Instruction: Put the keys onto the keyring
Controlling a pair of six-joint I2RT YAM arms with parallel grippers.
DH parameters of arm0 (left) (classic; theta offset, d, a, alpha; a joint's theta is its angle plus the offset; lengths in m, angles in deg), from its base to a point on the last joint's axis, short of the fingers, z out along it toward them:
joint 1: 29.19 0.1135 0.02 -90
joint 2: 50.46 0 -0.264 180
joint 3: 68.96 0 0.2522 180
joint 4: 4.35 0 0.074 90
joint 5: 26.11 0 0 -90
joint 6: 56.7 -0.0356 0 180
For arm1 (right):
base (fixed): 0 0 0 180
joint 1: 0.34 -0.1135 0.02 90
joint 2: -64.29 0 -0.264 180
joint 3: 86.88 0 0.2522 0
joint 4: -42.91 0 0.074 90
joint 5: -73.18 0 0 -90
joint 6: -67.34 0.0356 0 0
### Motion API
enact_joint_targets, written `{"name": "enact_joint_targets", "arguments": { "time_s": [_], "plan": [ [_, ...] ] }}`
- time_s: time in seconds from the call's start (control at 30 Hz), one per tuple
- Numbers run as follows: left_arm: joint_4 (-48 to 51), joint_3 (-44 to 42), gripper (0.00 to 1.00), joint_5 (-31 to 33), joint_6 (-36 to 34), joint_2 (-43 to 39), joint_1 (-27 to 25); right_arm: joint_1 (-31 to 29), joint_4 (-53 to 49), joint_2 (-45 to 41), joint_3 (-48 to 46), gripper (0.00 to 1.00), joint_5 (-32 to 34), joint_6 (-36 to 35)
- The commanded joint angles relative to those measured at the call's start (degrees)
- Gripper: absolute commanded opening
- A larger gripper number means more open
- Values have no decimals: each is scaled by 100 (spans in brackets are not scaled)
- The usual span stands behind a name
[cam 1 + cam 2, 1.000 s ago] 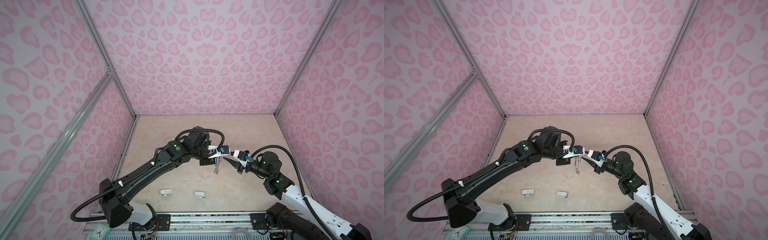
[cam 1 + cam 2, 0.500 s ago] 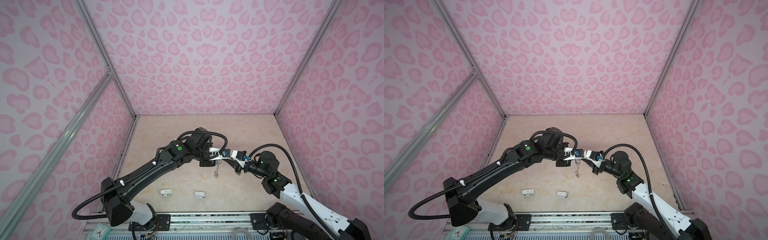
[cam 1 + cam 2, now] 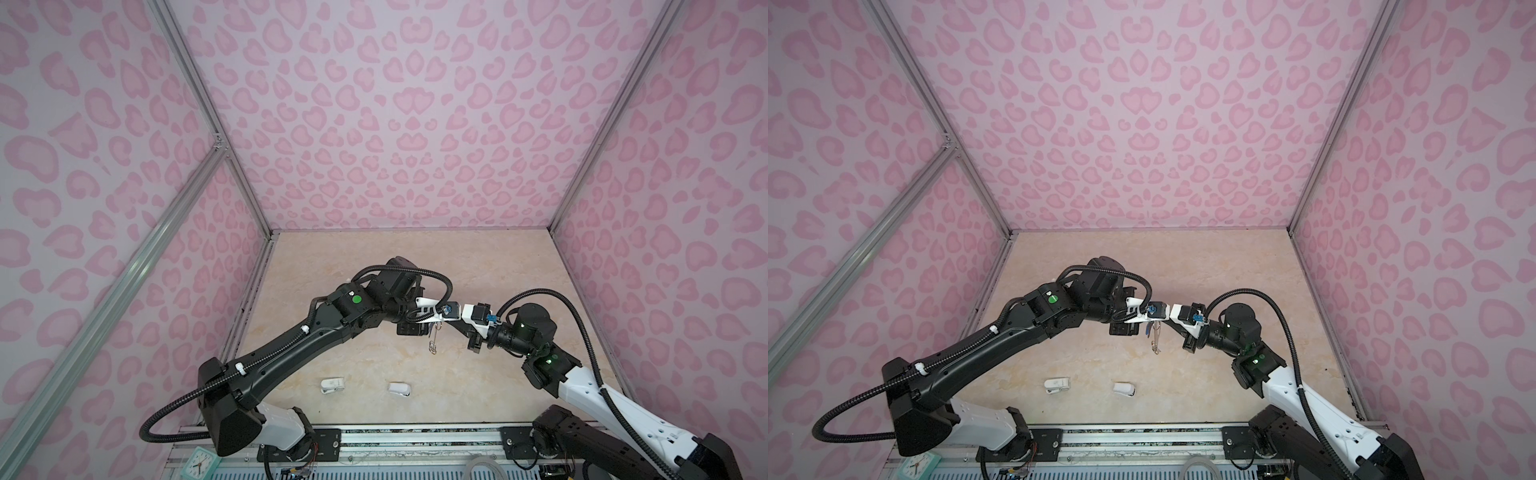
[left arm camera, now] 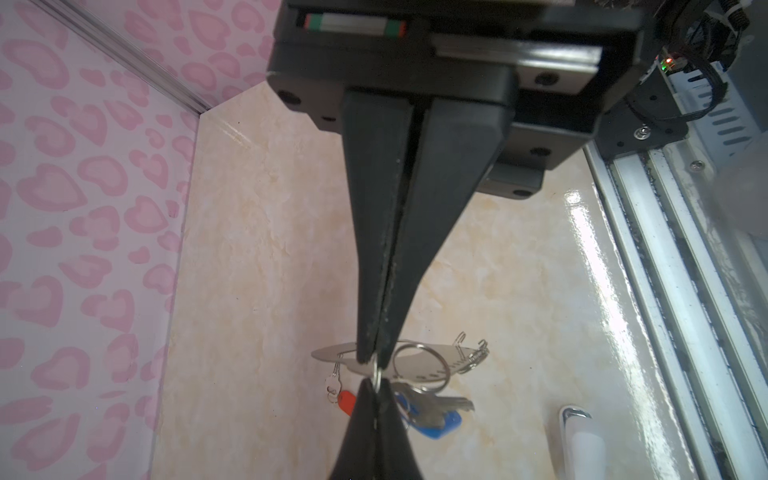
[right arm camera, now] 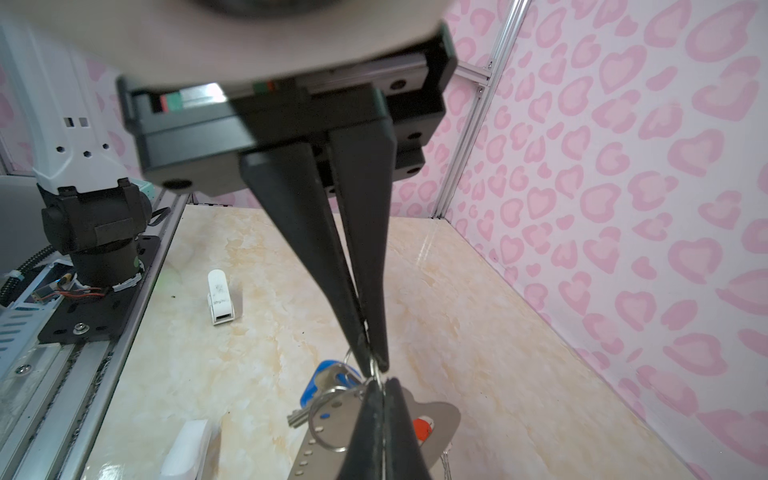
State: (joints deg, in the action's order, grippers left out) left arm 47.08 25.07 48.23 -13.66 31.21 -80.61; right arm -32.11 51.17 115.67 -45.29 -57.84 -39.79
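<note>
Both grippers meet tip to tip in mid-air over the table. The keyring [image 4: 432,361], a flat grey plate, hangs between them; in both top views it shows edge-on [image 3: 432,338]. My left gripper [image 4: 372,359] is shut on its edge. My right gripper [image 5: 376,365] is shut on a small wire ring [image 4: 376,374] at the same spot. One of the keys, with a red tag [image 4: 347,401], dangles from a wire ring on the plate. The other key, with a blue tag [image 4: 438,426], hangs on a large split ring [image 4: 422,370] lying against the plate.
Two small white plastic objects [image 3: 332,384] [image 3: 400,388] lie on the marble-look table near the front rail [image 3: 415,436]. Pink patterned walls close in the left, right and back. The arms' bases stand at the front corners.
My right gripper has moved left to meet the left gripper's tips and has closed its jaws at the keyring. The left gripper stays shut and has barely shifted.
</note>
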Motion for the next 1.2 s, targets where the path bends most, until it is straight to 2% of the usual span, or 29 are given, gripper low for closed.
{"name": "enact_joint_targets", "arguments": {
  "time_s": [0.0, 0.07, 0.17, 0.27, 0.37, 0.73, 0.9, 1.17],
  "plan": [
    [-340, -58, 7, -398, -106, -86, -17, 6, 215, 22, -41, 0, -21, 152],
    [-468, -131, 14, -403, -31, -122, 4, 3, 230, 5, -50, 0, -19, 146],
    [-745, -283, 32, -376, 201, -253, 101, 9, 312, -30, -88, 0, 21, 194],
    [-1143, -700, 41, -467, 601, -467, 359, 13, 413, -49, -119, 0, 58, 224],
    [-1563, -1125, 43, -493, 898, -710, 529, 13, 579, -35, -136, 0, 67, 312],
    [-2301, -1928, 40, -732, 1745, -887, 543, 14, 984, 101, -113, 0, 233, 439],
    [-2566, -2033, 41, -649, 1994, -793, 535, 13, 988, 127, -85, 0, 234, 410],
    [-2667, -1927, 37, -569, 2020, -509, 433, 13, 1036, 101, -120, 0, 337, 411]
  ]
}}
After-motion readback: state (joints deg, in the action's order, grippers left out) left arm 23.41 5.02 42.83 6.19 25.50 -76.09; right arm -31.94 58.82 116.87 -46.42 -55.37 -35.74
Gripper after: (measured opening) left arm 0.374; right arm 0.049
